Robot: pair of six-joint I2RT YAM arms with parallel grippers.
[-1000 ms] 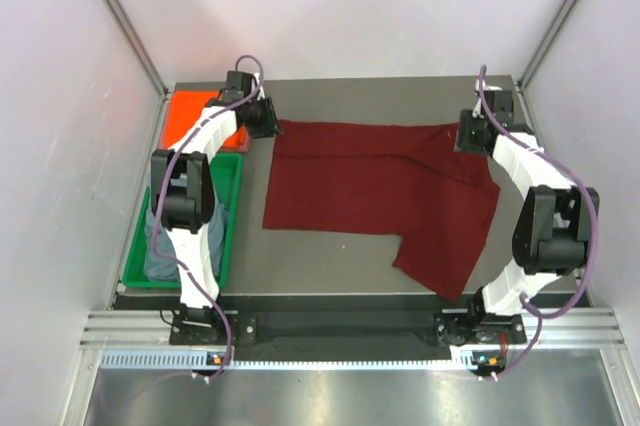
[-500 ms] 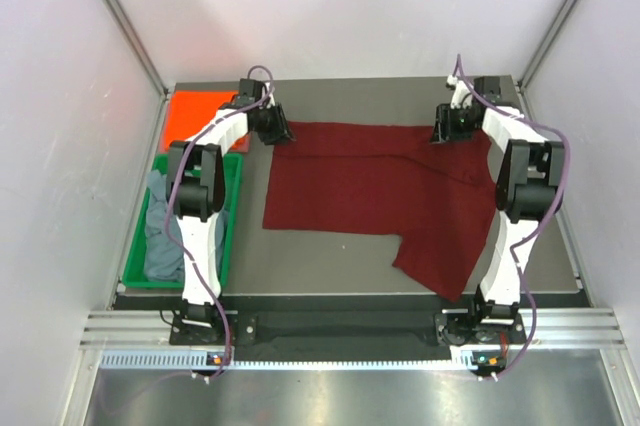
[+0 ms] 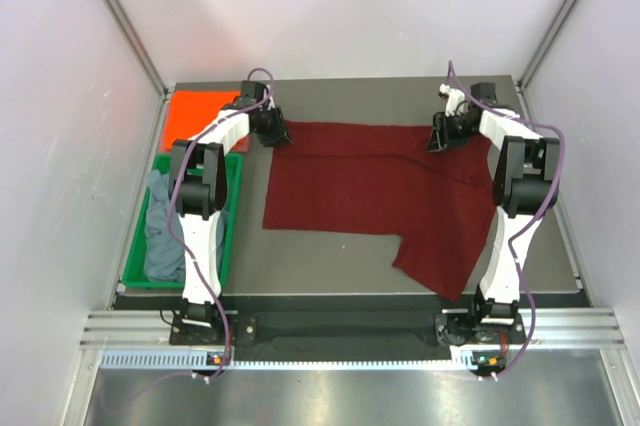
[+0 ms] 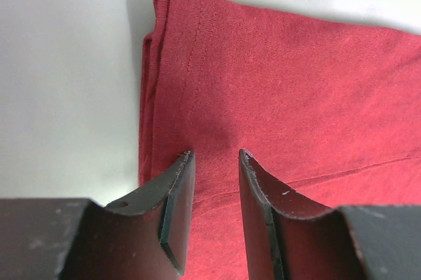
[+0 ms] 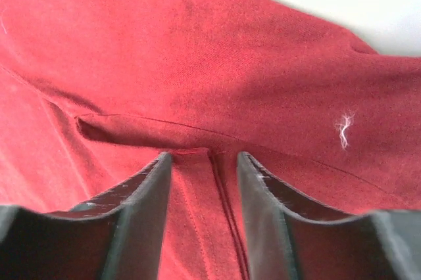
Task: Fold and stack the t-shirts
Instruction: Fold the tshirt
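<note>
The dark maroon t-shirt (image 3: 380,196) lies spread on the grey table, folded across its top, one sleeve hanging toward the front right. My left gripper (image 3: 280,136) is open right over the shirt's far left corner (image 4: 197,63), fingers (image 4: 177,194) straddling the cloth. My right gripper (image 3: 440,136) is open over the far right part, its fingers (image 5: 145,188) either side of a seam (image 5: 223,181). The bright orange shirt (image 3: 195,116) lies flat at the far left. The grey-blue shirt (image 3: 162,236) is crumpled in the green tray (image 3: 228,236).
White enclosure walls stand at the back and both sides. The table's front edge (image 3: 350,296) runs just past the hanging sleeve. Both arms stretch along the table's left and right sides.
Both grippers have moved inward and down onto the maroon shirt's far corners; the right one shifted left. The shirt itself has not moved.
</note>
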